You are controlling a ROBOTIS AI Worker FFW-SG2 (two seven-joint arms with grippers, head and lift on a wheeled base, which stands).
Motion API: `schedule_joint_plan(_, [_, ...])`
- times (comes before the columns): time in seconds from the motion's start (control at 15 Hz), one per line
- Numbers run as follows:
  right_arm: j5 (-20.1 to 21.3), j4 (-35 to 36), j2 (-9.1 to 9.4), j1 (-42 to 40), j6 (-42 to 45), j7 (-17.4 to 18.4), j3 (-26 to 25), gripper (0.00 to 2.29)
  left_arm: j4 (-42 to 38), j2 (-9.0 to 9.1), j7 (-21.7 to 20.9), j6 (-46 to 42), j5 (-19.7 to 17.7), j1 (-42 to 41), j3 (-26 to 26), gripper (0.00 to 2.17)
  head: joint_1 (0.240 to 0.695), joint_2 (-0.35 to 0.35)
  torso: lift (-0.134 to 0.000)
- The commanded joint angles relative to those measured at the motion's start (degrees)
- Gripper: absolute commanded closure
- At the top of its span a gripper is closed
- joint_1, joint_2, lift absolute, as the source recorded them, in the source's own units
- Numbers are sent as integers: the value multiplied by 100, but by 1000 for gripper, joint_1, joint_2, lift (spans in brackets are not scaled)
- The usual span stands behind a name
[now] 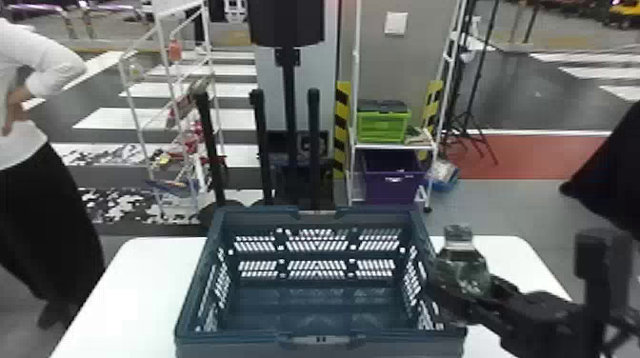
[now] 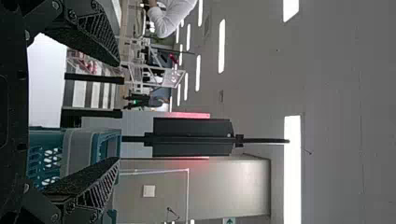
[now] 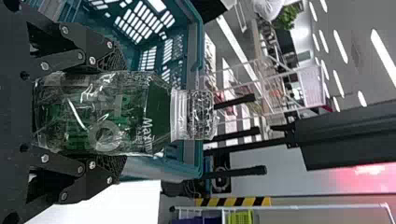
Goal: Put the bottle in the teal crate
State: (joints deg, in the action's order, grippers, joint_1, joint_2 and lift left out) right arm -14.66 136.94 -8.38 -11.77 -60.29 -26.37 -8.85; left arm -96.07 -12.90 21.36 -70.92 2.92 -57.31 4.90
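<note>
My right gripper (image 1: 469,297) is at the right wall of the teal crate (image 1: 319,339) in the head view, holding the clear bottle (image 1: 464,269) upright with its cap up. In the right wrist view the bottle (image 3: 100,114) lies between the two fingers of my right gripper (image 3: 112,114), which press on its sides; the crate (image 3: 198,51) is beside and behind it. My left gripper (image 2: 116,109) stands open with nothing between its fingers, and part of the crate (image 2: 84,149) shows past one finger in the left wrist view.
The crate stands on a white table (image 1: 128,285), its inside bare. Behind the table are a white rack (image 1: 393,146) with a green box (image 1: 383,124) and a purple bin (image 1: 393,178), and black posts (image 1: 314,143). A person stands at the left.
</note>
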Motion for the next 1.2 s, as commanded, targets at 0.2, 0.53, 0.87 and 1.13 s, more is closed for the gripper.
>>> schedule_joint_plan(0.2, [218,-387,-261,1766,-2264,-369,1034,2081,45,7,-9,5,-90,1,-94,181,499,0,0])
schedule_joint_plan(0.53, [675,-1820,-190,3067,-2335,-852,2045,2081,80,33,-9,-66,-107,1,-112,181,499,0,0])
schedule_joint_plan(0.87, [631,-3112,82,3778,-2159,-940,2572,2081,300,103,-26,-488,-151,18,-129,181,499,0,0])
schedule_joint_plan(1.13, [657,-4079,434,4095,-1649,-984,2854,2081,388,138,-44,-663,-151,54,-129,181,499,0,0])
